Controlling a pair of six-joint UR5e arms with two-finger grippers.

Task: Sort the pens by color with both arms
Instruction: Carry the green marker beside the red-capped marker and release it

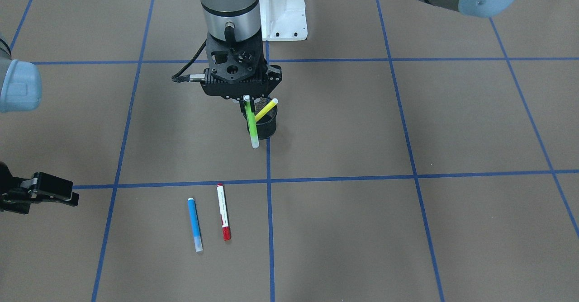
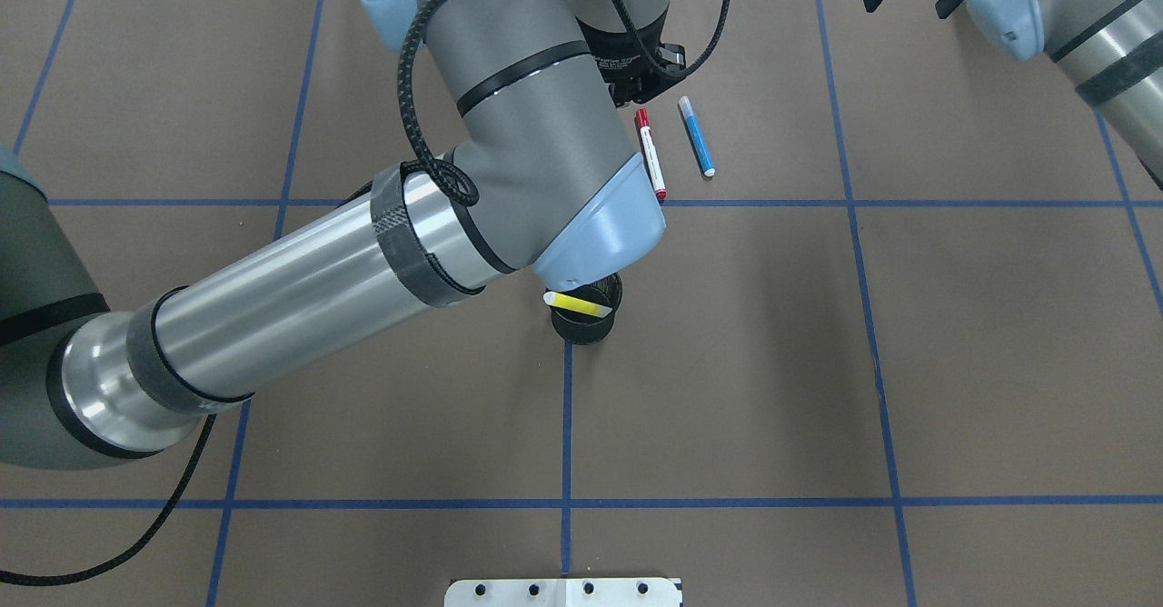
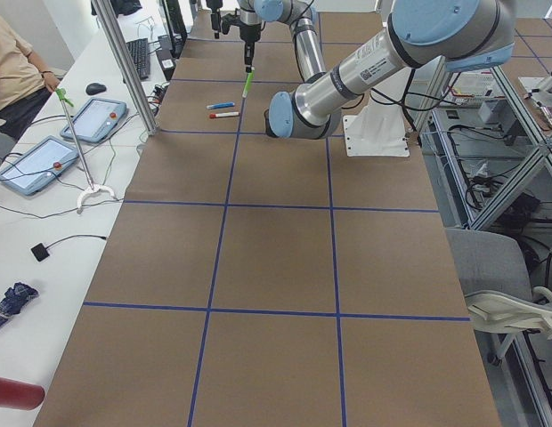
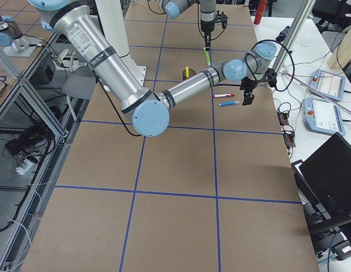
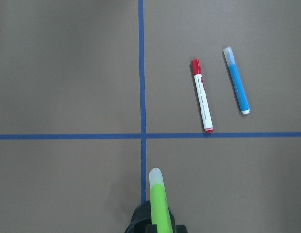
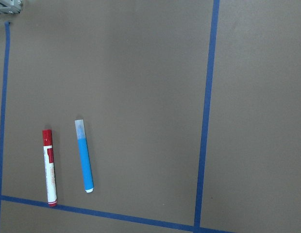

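Observation:
My left gripper (image 1: 247,99) is shut on a green pen (image 1: 253,125) and holds it upright above the table, in front of a black mesh cup (image 1: 268,128). A yellow pen (image 1: 266,110) leans inside the cup. The left wrist view shows the green pen (image 5: 158,204) in front of the cup's rim (image 5: 135,222). A red marker (image 1: 223,211) and a blue pen (image 1: 195,224) lie side by side on the table. My right gripper (image 1: 74,194) is open and empty, off to the side of those two pens. It also shows in the overhead view (image 2: 910,0).
The brown table (image 1: 407,229) has a grid of blue tape lines. The white pedestal (image 1: 285,10) stands behind the cup. My left arm's forearm (image 2: 363,280) hides part of the cup from overhead.

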